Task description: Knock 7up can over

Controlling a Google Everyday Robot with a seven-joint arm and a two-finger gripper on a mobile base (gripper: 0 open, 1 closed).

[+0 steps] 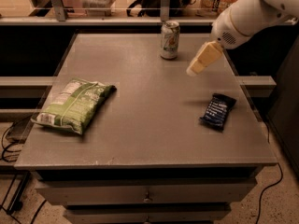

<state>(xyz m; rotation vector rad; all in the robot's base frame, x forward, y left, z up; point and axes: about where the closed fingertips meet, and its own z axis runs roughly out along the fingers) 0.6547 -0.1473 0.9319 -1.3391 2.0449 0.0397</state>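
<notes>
The 7up can [169, 40] stands upright near the far edge of the grey table [149, 125], a silver-white can with green markings and a shiny top. My gripper [195, 69] hangs from the white arm at the upper right. It points down and to the left, above the table, to the right of the can and a little nearer to the camera. It does not touch the can.
A green chip bag [74, 105] lies flat at the table's left. A dark blue snack wrapper [217, 111] lies at the right, below the gripper. A rail and shelves with goods run behind the far edge. Drawers sit under the table front.
</notes>
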